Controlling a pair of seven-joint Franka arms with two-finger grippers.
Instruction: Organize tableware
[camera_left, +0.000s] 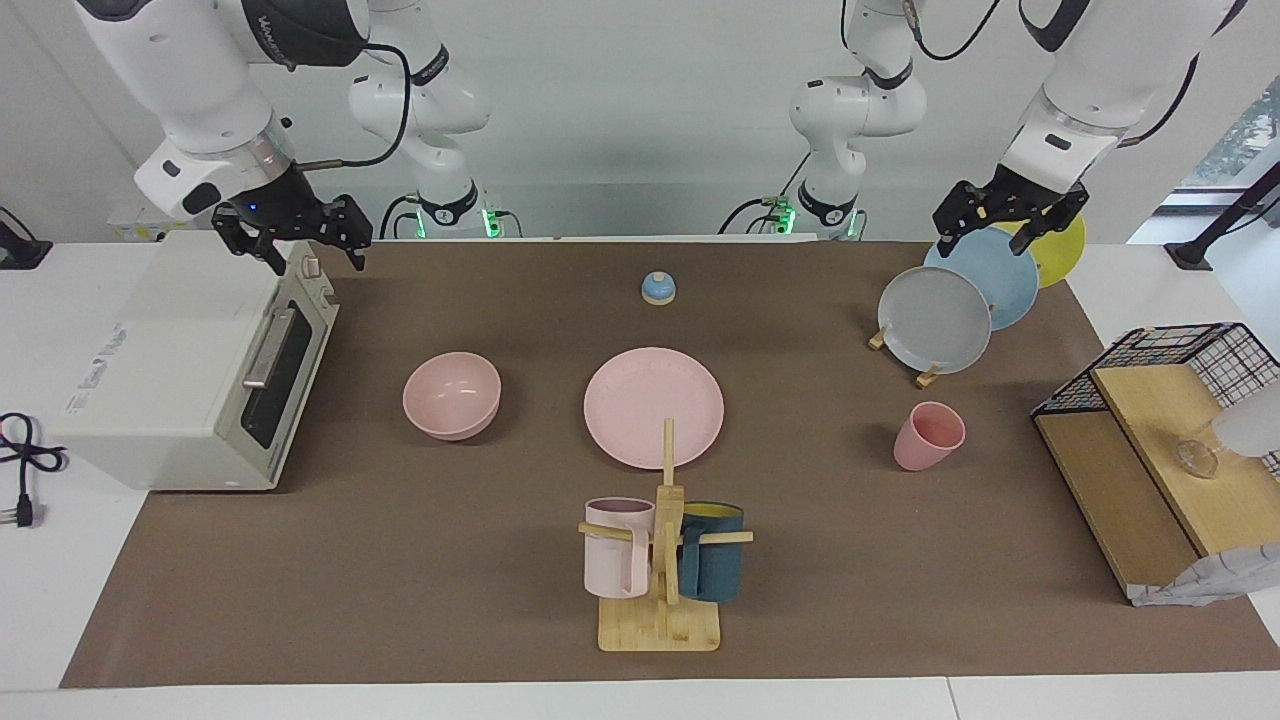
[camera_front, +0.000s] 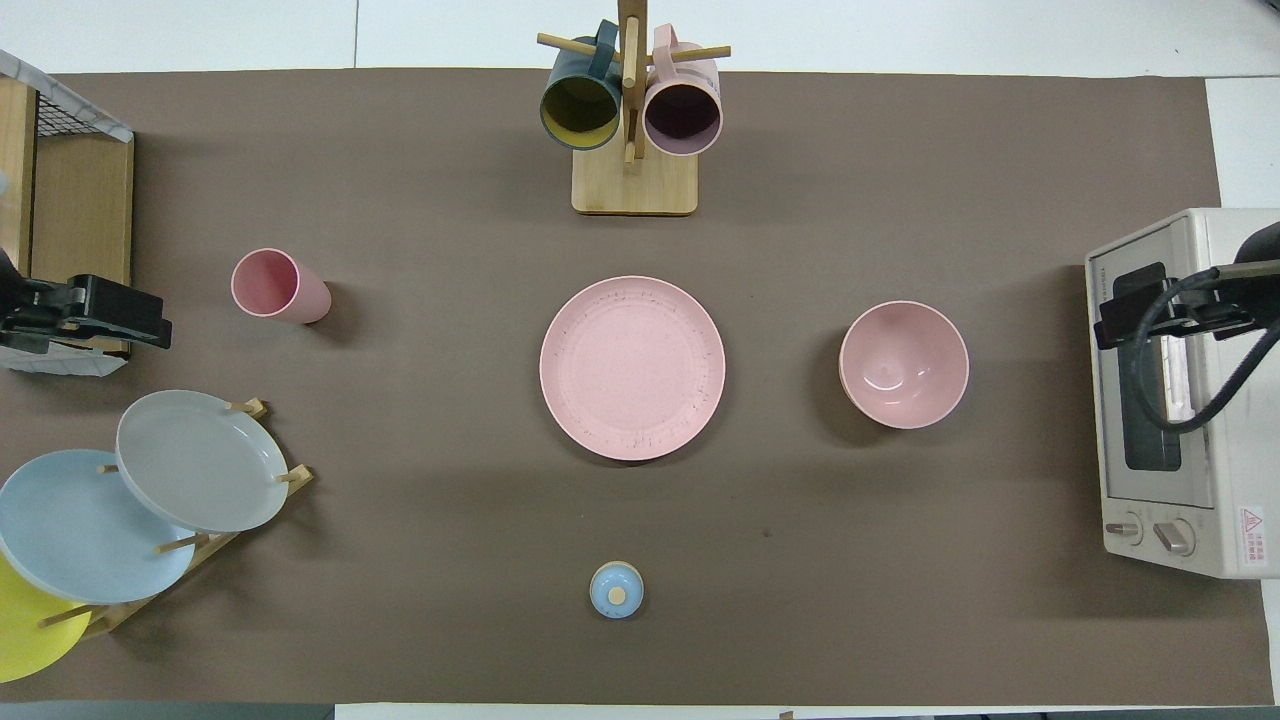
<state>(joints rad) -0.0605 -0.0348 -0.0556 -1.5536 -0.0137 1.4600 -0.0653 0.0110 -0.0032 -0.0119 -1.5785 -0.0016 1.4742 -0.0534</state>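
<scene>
The pink plate (camera_left: 654, 406) (camera_front: 632, 367) lies flat at the middle of the brown mat. The pink bowl (camera_left: 452, 394) (camera_front: 904, 364) sits upright beside it, toward the right arm's end. The pink cup (camera_left: 928, 436) (camera_front: 278, 286) stands upright beside the plate, toward the left arm's end. My right gripper (camera_left: 315, 255) (camera_front: 1150, 310) is open and empty, up in the air over the toaster oven. My left gripper (camera_left: 1000, 235) (camera_front: 100, 318) is open and empty, up in the air near the plate rack. Neither gripper touches any tableware.
A white toaster oven (camera_left: 190, 370) stands at the right arm's end. A rack of grey, blue and yellow plates (camera_left: 935, 320) and a wire-and-wood shelf (camera_left: 1150, 450) stand at the left arm's end. A mug tree (camera_left: 665, 560) stands farther from the robots than the plate. A small blue domed piece (camera_left: 658, 288) lies nearer.
</scene>
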